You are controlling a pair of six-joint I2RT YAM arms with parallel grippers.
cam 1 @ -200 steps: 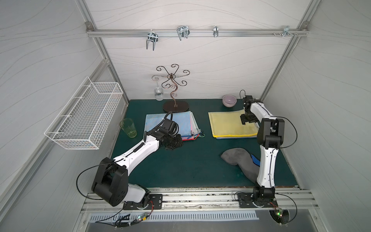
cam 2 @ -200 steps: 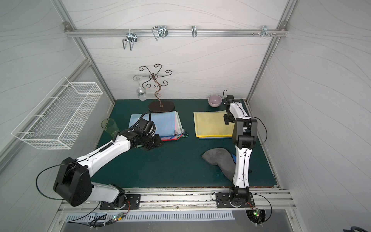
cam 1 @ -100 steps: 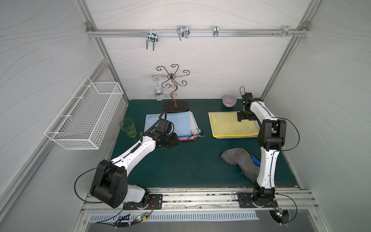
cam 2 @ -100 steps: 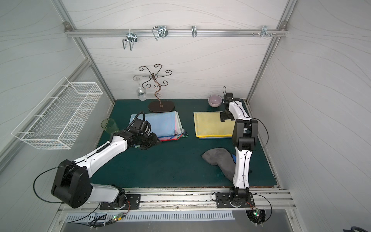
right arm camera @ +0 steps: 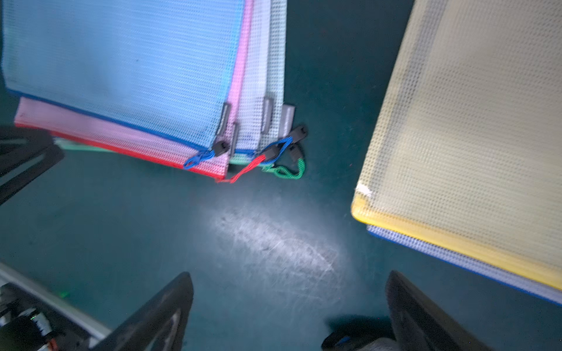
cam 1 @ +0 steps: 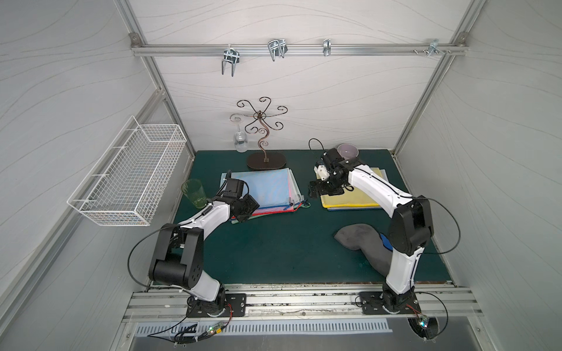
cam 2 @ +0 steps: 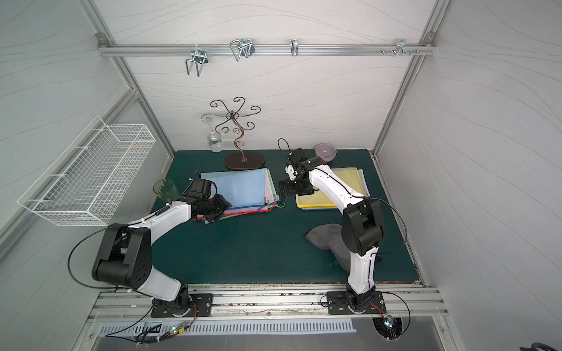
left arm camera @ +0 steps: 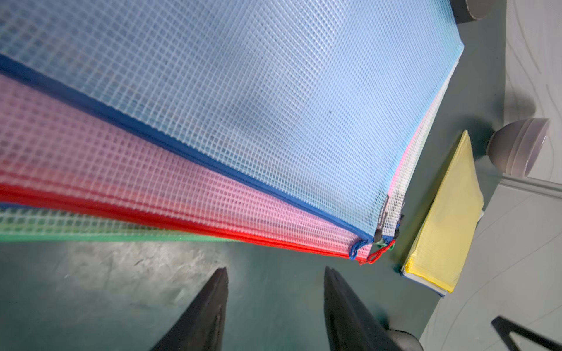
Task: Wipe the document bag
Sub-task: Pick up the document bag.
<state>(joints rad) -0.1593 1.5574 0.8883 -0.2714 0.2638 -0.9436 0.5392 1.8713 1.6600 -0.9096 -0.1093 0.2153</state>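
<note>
A stack of mesh document bags, a blue one (cam 1: 261,185) (cam 2: 234,188) (left arm camera: 243,106) (right arm camera: 121,60) on top, lies on the green mat. A yellow document bag (cam 1: 362,197) (cam 2: 307,202) (left arm camera: 444,212) (right arm camera: 471,136) lies to its right on another bag. A grey cloth (cam 1: 359,240) (cam 2: 328,240) sits crumpled by the right arm's base, held by neither gripper. My left gripper (cam 1: 243,214) (cam 2: 213,216) (left arm camera: 275,269) is open and empty at the stack's front left corner. My right gripper (cam 1: 316,192) (cam 2: 284,190) (right arm camera: 289,273) is wide open and empty over bare mat between the stack and the yellow bag.
A green cup (cam 1: 193,193) stands left of the stack. A metal glass stand (cam 1: 264,158) with a hanging glass (cam 1: 240,142) is behind it, and a purple bowl (cam 1: 348,150) behind the yellow bag. A wire basket (cam 1: 130,173) hangs on the left wall.
My right gripper has swung left from the yellow bag's far right side to its left edge and opened fully. My left gripper has drawn back left along the stack's front and opened wider.
</note>
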